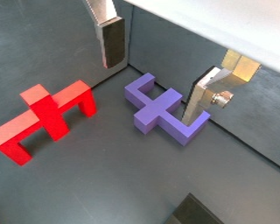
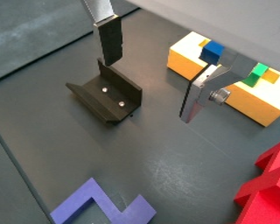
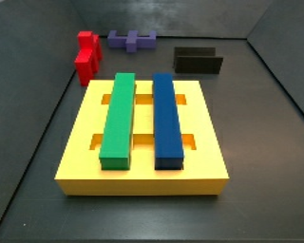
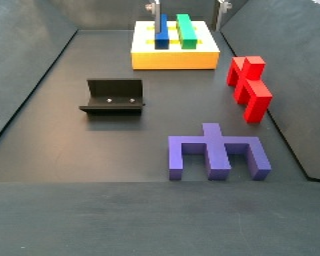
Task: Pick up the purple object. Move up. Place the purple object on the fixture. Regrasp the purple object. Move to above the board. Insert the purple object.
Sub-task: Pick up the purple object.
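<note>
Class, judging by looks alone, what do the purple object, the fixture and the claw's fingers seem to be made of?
Purple object: probably matte plastic; even colour, crisp edges, no shine.
Fixture: likely dark painted metal; thin bent plate with two pale screw heads.
Fingers of the open claw, hanging above the floor: brushed metal, silver sheen, with dark, possibly rubber, pads.

Even, soft overhead light; faint shadows under pieces. Sharp side views; the gripper (image 1: 157,68) fingers slightly blurred close-up.

Open fingers (image 2: 109,39) above floor, fixture (image 2: 106,94) and board (image 2: 224,87) beside, purple object (image 2: 101,207) apart
</note>
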Tool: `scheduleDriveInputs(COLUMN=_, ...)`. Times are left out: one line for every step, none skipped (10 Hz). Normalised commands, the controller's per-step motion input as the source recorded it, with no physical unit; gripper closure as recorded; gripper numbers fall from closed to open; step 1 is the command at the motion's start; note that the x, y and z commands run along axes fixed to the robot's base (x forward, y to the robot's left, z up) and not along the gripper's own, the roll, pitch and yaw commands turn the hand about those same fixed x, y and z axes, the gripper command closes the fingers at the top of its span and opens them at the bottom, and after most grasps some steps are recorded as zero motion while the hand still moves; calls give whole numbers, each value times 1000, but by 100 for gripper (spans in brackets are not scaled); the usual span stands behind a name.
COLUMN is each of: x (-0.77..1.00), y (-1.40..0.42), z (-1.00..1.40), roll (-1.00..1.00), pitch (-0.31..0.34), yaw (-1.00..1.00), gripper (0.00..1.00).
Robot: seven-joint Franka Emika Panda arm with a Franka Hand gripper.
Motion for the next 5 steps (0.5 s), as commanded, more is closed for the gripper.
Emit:
scheduleDriveInputs(x=0, y=337, z=-691, roll=0, pitch=-109, yaw=-129, gripper=0)
scheduleDriveInputs(x=-54, y=326, z=-843, roll=0, pitch=-154, yaw=-111, gripper=0)
scheduleDriveInputs(x=-129, y=289, z=-914, roll=0, pitch=-139, yaw=-114, gripper=0)
scheduleDriveInputs(x=-143, y=260, z=-926, roll=-17, pitch=-140, yaw=-123, gripper=0)
scheduleDriveInputs(x=-269, y=114, z=-940, roll=0, pitch=-163, yaw=-120, gripper=0)
